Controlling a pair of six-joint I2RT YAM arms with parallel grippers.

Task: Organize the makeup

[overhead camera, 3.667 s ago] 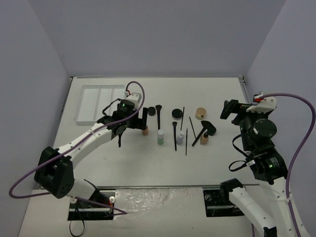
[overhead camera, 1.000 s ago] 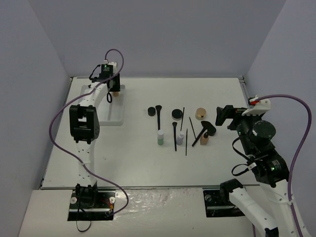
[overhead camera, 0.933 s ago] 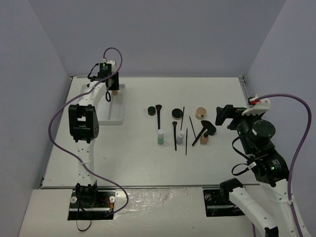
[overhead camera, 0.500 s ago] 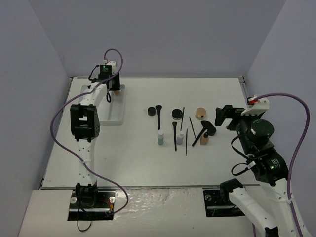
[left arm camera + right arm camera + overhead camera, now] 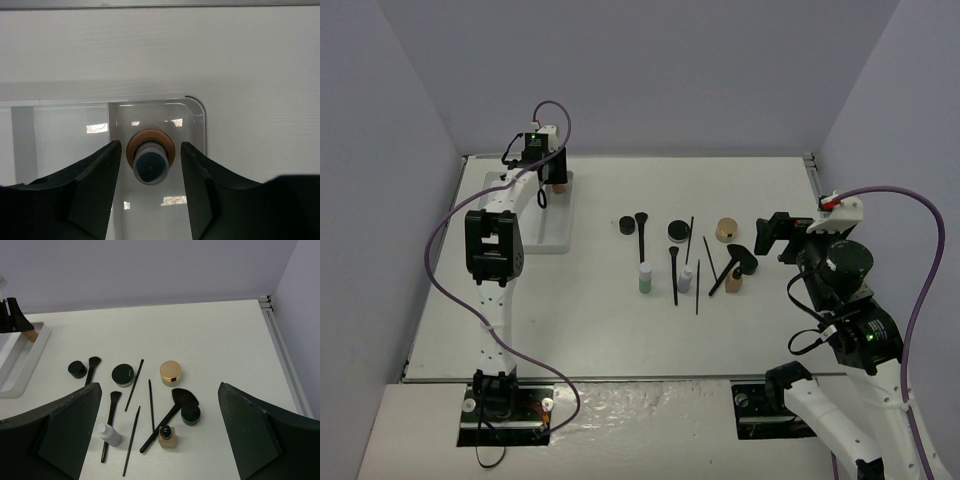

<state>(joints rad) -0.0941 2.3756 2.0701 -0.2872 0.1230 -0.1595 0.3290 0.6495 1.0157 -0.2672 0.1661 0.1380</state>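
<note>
My left gripper (image 5: 542, 176) is open at the far right corner of the white tray (image 5: 556, 243). In the left wrist view its fingers (image 5: 102, 170) stand apart on both sides of a tan bottle (image 5: 150, 157) with a grey cap, upright in the tray's right compartment (image 5: 195, 125). The rest of the makeup lies mid-table: green bottle (image 5: 644, 278), lilac bottle (image 5: 109, 434), tan bottle (image 5: 166, 437), gold-lidded compact (image 5: 170, 372), black jars (image 5: 123, 375), fan brush (image 5: 172, 412), thin pencils (image 5: 134, 384). My right gripper (image 5: 770, 237) is open and empty, raised to their right.
The tray's left and middle compartments (image 5: 505, 205) are behind my left arm's links (image 5: 492, 245). The table's raised rim (image 5: 812, 175) runs along the right side. Grey walls enclose the back and sides.
Since 3.7 s ago my left arm has carried the tan bottle from mid-table to the tray's far right corner. Over the last second it hardly moved. The right arm shifted slightly.
</note>
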